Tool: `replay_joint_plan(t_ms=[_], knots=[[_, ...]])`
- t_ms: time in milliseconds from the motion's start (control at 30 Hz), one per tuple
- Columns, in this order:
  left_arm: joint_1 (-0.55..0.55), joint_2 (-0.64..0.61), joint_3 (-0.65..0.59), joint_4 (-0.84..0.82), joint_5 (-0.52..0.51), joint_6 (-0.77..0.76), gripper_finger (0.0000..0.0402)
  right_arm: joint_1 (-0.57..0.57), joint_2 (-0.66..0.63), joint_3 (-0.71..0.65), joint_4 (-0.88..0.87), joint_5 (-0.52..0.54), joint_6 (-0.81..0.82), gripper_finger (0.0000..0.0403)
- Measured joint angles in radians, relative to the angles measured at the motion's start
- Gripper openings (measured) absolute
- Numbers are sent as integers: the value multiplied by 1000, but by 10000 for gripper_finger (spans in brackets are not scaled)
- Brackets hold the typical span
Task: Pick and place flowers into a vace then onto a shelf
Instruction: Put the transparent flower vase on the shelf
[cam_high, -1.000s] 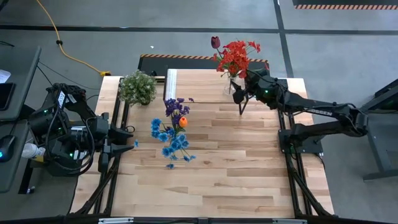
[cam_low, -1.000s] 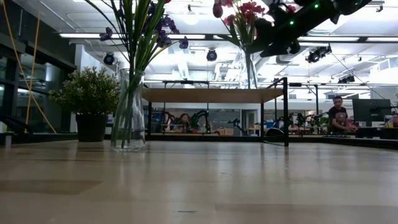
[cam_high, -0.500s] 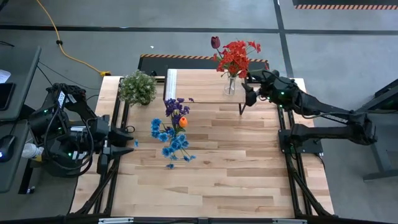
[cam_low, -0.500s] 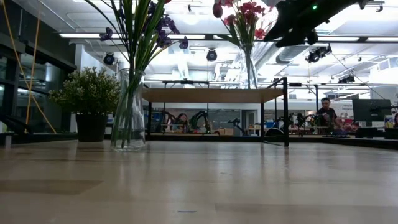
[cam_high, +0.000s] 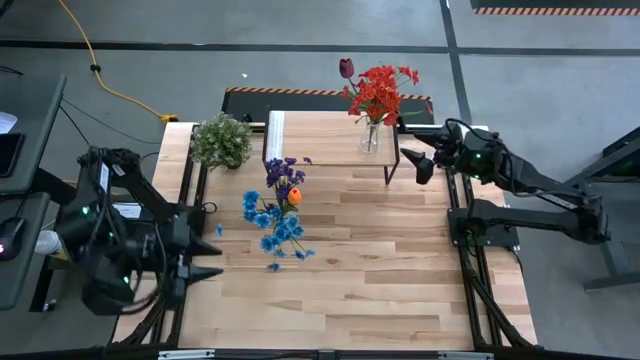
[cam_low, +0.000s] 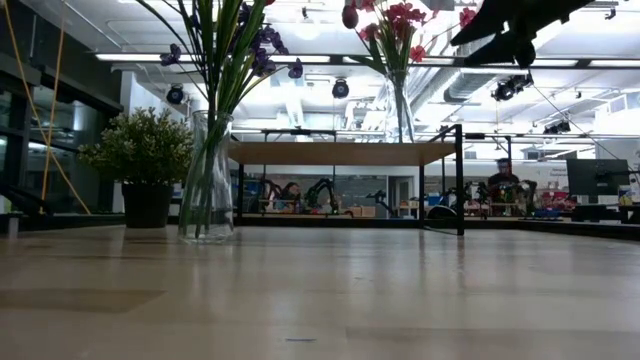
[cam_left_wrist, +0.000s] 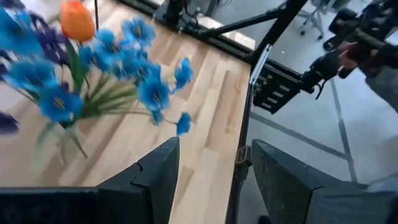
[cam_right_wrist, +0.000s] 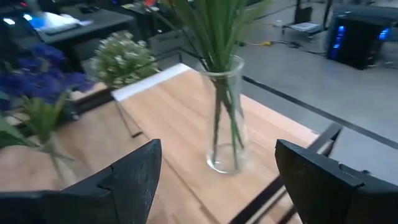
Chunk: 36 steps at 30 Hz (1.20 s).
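Flowers with red blooms (cam_high: 379, 92) stand in a clear glass vase (cam_high: 371, 137) on the shelf (cam_high: 320, 138) at the far edge of the counter (cam_high: 340, 270); their stems rise upright, a dark maroon bloom (cam_high: 346, 68) topping one beside the red cluster. The right end effector (cam_high: 419, 164) sits just off the shelf's right end, beside the vase and apart from it, its fingers spread wide with nothing between them. That placement looks finished.

What remains, by my reading, is the second clear vase (cam_low: 208, 178), holding blue, purple and orange flowers (cam_high: 277, 205), which stands on the counter in front of the shelf, toward the left. It lies forward and to the right of the left end effector (cam_high: 208, 250), which hangs at the counter's left edge with its fingers parted and empty. The left arm is the nearer one. The stems stand vertical, fanning out above the vase's neck. A pale-green potted plant (cam_high: 221, 141) stands at the shelf's left end
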<state>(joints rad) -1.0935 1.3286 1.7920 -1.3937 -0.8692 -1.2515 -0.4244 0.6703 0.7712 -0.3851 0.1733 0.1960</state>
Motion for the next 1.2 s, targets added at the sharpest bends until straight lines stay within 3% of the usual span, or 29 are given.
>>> replay_joint_plan(t_ms=[200, 433, 567, 1000, 1200], knots=[[0, 82, 0, -16, 13, -120, 232, 0, -31, 0, 0, -79, 24, 303], [1, 200, -3, -181, 18, -342, 232, 0, -38, -1, 0, -184, 70, 303], [0, 236, -64, -175, 20, -412, 232, 0, -38, -2, 1, -239, 78, 303], [0, 260, -458, -89, 96, -941, 232, 0, -88, -2, 5, -296, 103, 303], [10, 260, -622, 77, 53, -1029, 232, 0, -138, -2, 4, -302, 103, 303]])
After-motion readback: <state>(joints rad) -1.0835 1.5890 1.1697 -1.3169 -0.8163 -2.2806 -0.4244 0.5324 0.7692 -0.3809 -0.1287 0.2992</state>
